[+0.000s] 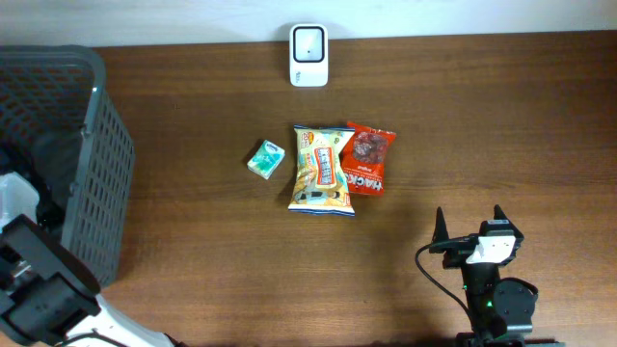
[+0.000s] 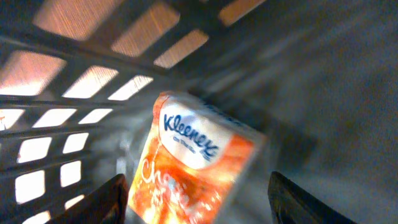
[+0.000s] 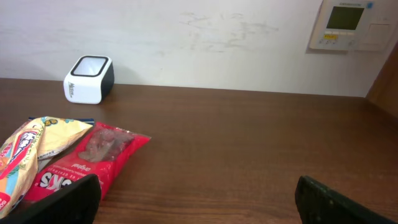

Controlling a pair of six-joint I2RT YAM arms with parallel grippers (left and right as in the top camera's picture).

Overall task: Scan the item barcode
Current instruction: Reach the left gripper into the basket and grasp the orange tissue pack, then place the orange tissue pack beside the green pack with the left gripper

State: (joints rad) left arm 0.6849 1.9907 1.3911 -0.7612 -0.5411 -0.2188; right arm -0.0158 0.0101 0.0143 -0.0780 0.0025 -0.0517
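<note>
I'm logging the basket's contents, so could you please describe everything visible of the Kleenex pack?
The Kleenex pack is a soft, glossy-looking packet, orange with a white patch bearing the blue logo. It lies tilted inside the grey lattice basket, between the spread fingers of the left claw. Whether they touch it cannot be told. The picture is blurred, and no barcode shows.

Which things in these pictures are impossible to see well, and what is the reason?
Kleenex pack: left wrist view is blurred, bottom edge cuts its lower part; no barcode visible.
Basket contents: overhead, dark and covered by the left arm.
Green pack: overhead, too small to read.
Yellow snack bag: right wrist view, cut off by left edge.
</note>
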